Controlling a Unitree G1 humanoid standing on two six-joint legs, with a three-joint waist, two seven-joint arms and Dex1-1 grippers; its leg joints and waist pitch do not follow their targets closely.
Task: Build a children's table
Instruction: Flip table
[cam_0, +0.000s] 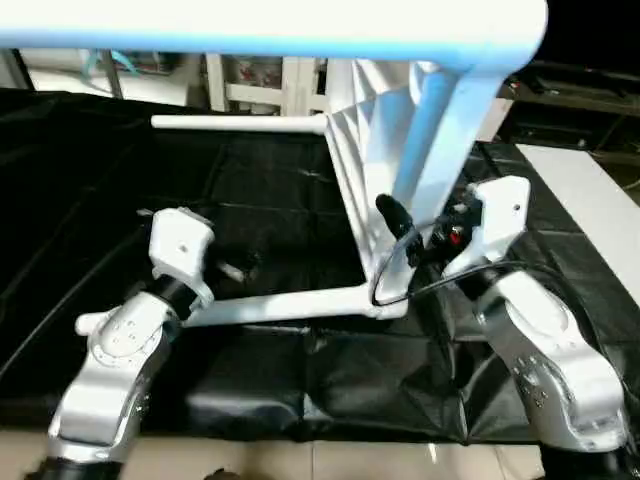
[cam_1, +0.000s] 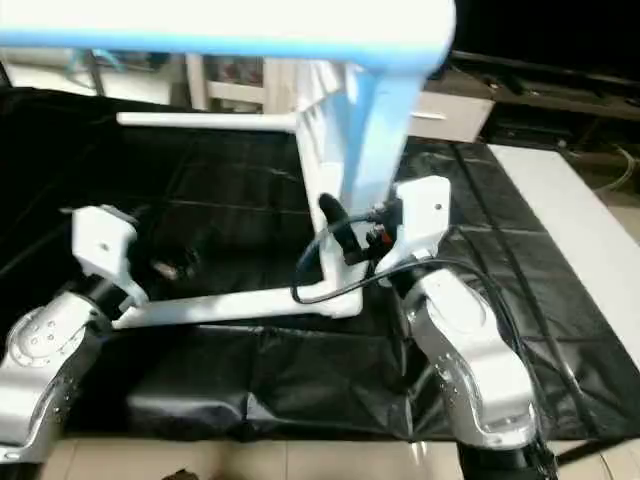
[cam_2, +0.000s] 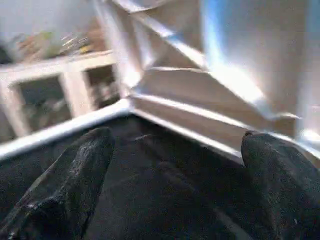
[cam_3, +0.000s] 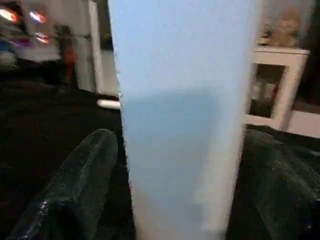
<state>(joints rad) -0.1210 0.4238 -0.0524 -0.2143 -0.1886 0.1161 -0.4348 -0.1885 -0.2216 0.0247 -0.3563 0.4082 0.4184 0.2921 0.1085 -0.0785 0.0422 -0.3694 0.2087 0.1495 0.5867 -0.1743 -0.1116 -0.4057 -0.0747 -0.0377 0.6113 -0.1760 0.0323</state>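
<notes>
The children's table (cam_0: 372, 150) stands tipped on its side on the black-covered surface (cam_0: 250, 370), its white ribbed top upright with the underside facing the robot's left. Three legs show in the head views, and all look seated in their corner sockets: one (cam_0: 240, 122) runs out along the far side, one (cam_0: 290, 306) lies low along the surface toward the left arm, and one (cam_0: 445, 130) crosses the top of the views close to the camera. There may be a fourth leg, but I cannot tell. So the build looks well advanced, with at least a check of the last leg and turning the table upright left to do.

The right end effector (cam_3: 175, 165) is released, its two black fingers (cam_3: 75, 185) spread on either side of the tabletop's edge without clearly pressing it. The left end effector (cam_2: 175, 180) is also released and holds nothing, aimed at the lower corner of the ribbed underside (cam_2: 200, 95).

The head views give the overall layout and leg count. The right wrist view alone shows the gap between fingers and tabletop edge; the left wrist view alone shows the ribs close up.
</notes>
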